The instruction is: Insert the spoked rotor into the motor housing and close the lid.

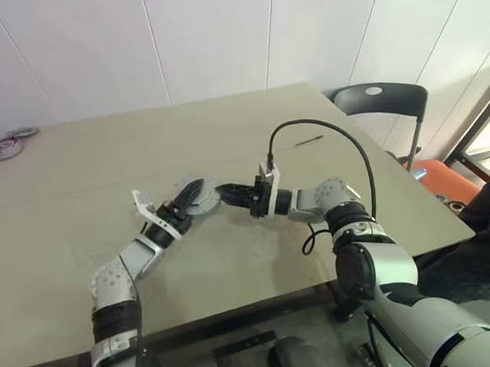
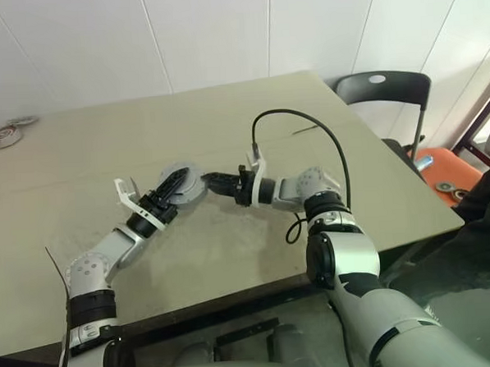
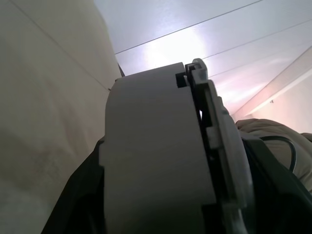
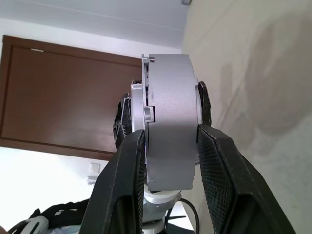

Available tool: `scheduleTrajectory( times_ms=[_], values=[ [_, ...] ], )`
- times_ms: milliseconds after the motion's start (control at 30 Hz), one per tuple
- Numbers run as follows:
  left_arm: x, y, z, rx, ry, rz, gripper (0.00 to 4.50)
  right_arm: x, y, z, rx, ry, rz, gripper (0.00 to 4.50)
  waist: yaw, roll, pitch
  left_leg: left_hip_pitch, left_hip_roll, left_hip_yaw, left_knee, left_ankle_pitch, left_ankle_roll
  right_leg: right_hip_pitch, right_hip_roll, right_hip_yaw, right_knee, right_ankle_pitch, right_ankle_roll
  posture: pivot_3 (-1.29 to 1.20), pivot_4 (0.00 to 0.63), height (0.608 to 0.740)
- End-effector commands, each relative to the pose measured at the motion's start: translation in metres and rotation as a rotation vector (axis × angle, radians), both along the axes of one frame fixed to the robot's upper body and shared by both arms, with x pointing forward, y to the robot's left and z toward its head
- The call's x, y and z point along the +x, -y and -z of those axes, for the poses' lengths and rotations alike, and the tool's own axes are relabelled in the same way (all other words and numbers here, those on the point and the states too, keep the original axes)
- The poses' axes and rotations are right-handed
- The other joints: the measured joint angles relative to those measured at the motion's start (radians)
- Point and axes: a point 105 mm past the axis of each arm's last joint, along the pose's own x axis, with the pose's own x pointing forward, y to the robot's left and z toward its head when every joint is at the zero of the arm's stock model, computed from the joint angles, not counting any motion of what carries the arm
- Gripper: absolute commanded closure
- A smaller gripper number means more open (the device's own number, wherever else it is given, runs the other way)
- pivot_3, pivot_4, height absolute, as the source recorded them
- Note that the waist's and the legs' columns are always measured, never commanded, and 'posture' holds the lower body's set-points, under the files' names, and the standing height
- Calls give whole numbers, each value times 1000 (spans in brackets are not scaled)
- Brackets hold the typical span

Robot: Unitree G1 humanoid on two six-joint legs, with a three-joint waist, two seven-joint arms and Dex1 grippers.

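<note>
Between both grippers, above table (image 1: pixel 82 208) – motor housing (image 1: pixel 198 196) held flat; right gripper (image 1: pixel 227 193) clamps it from 3 o'clock, left gripper (image 1: pixel 188 195) from 8 – your lid (image 3: pixel 222 141) seats from above.

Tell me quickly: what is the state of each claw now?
Left claw: closed on the housing.
Right claw: closed on the same housing, from the opposite side.

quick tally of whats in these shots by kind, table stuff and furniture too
motor assemblies held between both hands, above the table: 1, the motor housing with the lid on it
round parts at the table's far left corner: 2
thin dark rods on the table: 1
tables: 1
black chairs: 1
hands: 2, left hand, right hand
total: 8
</note>
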Motion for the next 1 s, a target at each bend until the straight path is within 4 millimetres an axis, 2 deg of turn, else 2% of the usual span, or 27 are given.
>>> scheduleTrajectory(
  times_ms=[33, 400, 567, 800, 1000],
  values=[
    [-6, 15, -37, -19, 140, 75, 1786, 9, -2, -18, 10, 66, 19, 3180, 0, 0, 0, 0, 0, 0, 0, 0, 0, 0, 0, 0, 0, 0, 0, 0, 0, 740],
    [-10, 15, -31, -21, 124, 66, 1786, 5, -4, -10, -11, 85, -9, 3180, 0, 0, 0, 0, 0, 0, 0, 0, 0, 0, 0, 0, 0, 0, 0, 0, 0, 740],
    [-10, 13, -29, -14, 118, 61, 1786, 3, -8, -9, -48, 160, -35, 3180, 0, 0, 0, 0, 0, 0, 0, 0, 0, 0, 0, 0, 0, 0, 0, 0, 0, 740],
    [-10, 12, -28, -12, 117, 59, 1786, 1, -9, -9, -32, 138, -50, 959, 0, 0, 0, 0, 0, 0, 0, 0, 0, 0, 0, 0, 0, 0, 0, 0, 0, 740],
    [-10, 12, -28, -14, 118, 55, 1786, 2, -8, -10, -34, 126, -45, 959, 0, 0, 0, 0, 0, 0, 0, 0, 0, 0, 0, 0, 0, 0, 0, 0, 0, 740]
  ],
)
